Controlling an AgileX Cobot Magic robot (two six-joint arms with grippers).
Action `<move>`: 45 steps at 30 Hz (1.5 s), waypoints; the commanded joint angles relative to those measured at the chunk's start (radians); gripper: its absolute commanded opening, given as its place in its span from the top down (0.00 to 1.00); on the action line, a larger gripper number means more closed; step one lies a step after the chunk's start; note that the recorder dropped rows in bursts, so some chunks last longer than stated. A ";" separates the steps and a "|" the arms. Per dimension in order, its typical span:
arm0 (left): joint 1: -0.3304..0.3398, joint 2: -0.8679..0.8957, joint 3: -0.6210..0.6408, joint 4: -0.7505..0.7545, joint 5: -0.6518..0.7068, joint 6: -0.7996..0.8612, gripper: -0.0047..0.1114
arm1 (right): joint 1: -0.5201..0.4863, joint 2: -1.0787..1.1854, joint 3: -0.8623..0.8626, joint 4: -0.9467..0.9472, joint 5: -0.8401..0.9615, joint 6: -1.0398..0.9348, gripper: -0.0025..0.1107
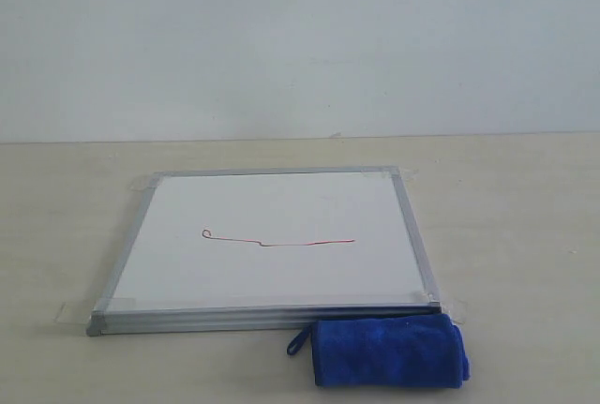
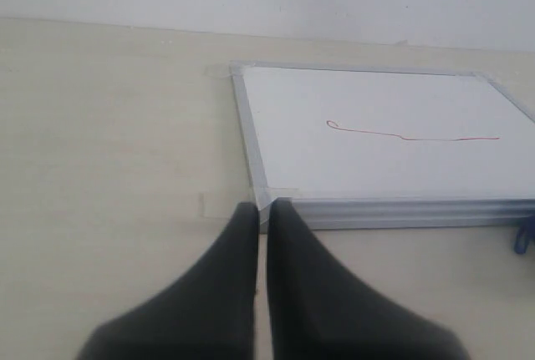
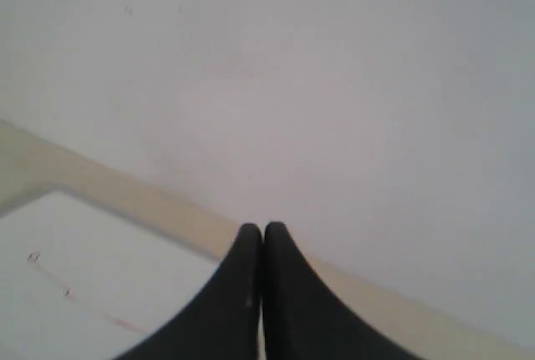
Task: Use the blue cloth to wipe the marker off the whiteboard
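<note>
A whiteboard (image 1: 281, 282) lies flat on a pale tabletop (image 1: 525, 235) before a plain white wall (image 1: 300, 38), its thin silver-grey frame (image 1: 262, 317) fixed at the corners with clear tape tabs (image 1: 73, 312). Across the middle of the board runs the red marker line (image 1: 300, 243), roughly level, with a small loop at its left end in the exterior view and a slight step midway. The blue cloth (image 1: 389, 353), a thick plush roll, rests on the tabletop right against the board's near edge, at the near right corner in the exterior view, its loop tag (image 1: 298, 340) pointing left along the frame. The left hand (image 2: 262, 208) is seen only from its own wrist camera, above the tabletop by a taped corner of the board; its two dark fingers (image 2: 292, 276) are drawn together with only a thin slit between them and nothing in their grip. The right hand (image 3: 262, 230), seen from its own wrist camera, is likewise pressed closed and empty, raised against the wall with the board and its red line blurred below.
</note>
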 commanded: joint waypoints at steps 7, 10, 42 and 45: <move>-0.002 -0.002 0.004 0.005 -0.005 -0.007 0.93 | 0.000 0.305 -0.003 -0.085 -0.123 0.188 0.98; -0.002 -0.002 0.004 0.005 -0.005 -0.007 0.93 | 0.000 0.333 -0.009 -0.085 -0.116 0.174 0.98; -0.002 -0.002 0.004 0.005 -0.005 -0.007 0.93 | 0.002 0.313 -0.018 0.303 0.507 -0.393 0.98; -0.002 -0.002 0.004 0.005 -0.005 -0.007 0.93 | 0.059 0.291 -0.047 0.508 0.738 -0.656 0.98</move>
